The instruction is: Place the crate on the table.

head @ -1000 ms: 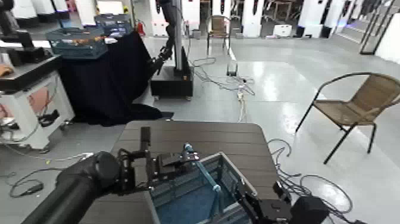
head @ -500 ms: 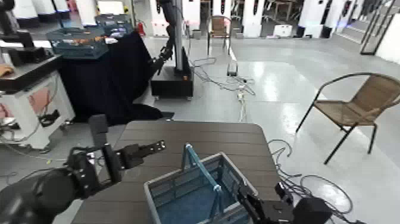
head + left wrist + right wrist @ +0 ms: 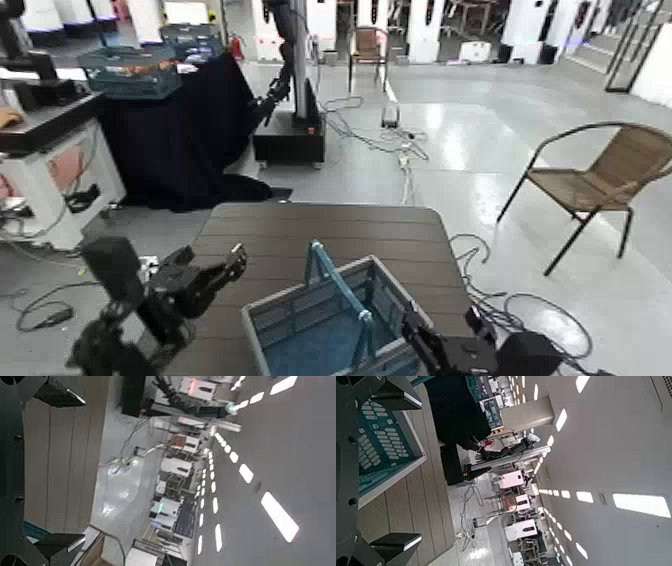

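The grey-blue crate (image 3: 325, 325) with its teal upright handle (image 3: 335, 285) stands on the near part of the dark brown table (image 3: 330, 225). My left gripper (image 3: 228, 266) is open and empty, to the left of the crate and apart from it, near the table's left edge. In the left wrist view the left gripper (image 3: 78, 471) has the table planks (image 3: 55, 463), the floor and the room beyond between its fingers. My right gripper (image 3: 418, 338) is open, close against the crate's right side. In the right wrist view the right gripper (image 3: 415, 471) spreads wide with the crate's slotted wall (image 3: 376, 443) between its fingers.
A wicker chair (image 3: 600, 180) stands to the right of the table. A black-draped table (image 3: 170, 130) with teal lattice crates (image 3: 128, 70) and a white workbench (image 3: 50, 150) are at the back left. Another robot's base (image 3: 288, 125) and floor cables (image 3: 400, 140) lie beyond.
My left gripper let go of the crate's left side and pulled back to the left. The crate stays on the table. The right arm has barely moved.
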Robot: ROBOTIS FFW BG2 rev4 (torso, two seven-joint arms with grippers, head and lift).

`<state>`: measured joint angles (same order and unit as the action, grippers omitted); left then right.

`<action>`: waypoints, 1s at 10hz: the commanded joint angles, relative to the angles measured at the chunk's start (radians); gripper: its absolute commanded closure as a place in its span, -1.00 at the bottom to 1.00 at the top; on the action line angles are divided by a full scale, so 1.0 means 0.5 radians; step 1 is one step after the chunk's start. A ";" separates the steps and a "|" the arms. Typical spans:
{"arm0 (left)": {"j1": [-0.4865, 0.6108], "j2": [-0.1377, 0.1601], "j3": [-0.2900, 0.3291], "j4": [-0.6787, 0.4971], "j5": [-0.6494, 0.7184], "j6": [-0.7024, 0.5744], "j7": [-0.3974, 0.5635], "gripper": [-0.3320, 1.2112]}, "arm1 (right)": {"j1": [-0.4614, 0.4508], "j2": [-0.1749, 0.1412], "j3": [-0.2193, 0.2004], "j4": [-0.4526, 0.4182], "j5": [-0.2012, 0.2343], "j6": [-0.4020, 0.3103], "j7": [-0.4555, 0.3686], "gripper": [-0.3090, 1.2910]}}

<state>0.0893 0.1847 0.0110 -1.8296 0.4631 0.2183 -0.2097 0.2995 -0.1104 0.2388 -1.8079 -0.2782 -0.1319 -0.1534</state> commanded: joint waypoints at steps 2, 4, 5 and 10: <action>0.309 -0.056 -0.093 -0.007 -0.396 -0.655 0.226 -0.44 | 0.008 -0.003 -0.008 -0.004 0.007 -0.006 0.000 -0.44; 0.453 -0.066 -0.160 0.011 -0.472 -0.823 0.410 -0.44 | 0.015 -0.003 -0.011 -0.010 0.017 -0.003 0.003 -0.44; 0.496 -0.066 -0.185 0.011 -0.503 -0.857 0.459 -0.44 | 0.018 0.000 -0.014 -0.014 0.020 -0.003 0.006 -0.44; 0.567 -0.063 -0.240 0.011 -0.521 -0.857 0.481 -0.44 | 0.024 0.000 -0.020 -0.023 0.029 0.012 0.006 -0.44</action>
<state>0.3711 0.1533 -0.1082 -1.8240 0.2025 -0.2117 0.0307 0.3111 -0.1104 0.2285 -1.8193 -0.2639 -0.1260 -0.1504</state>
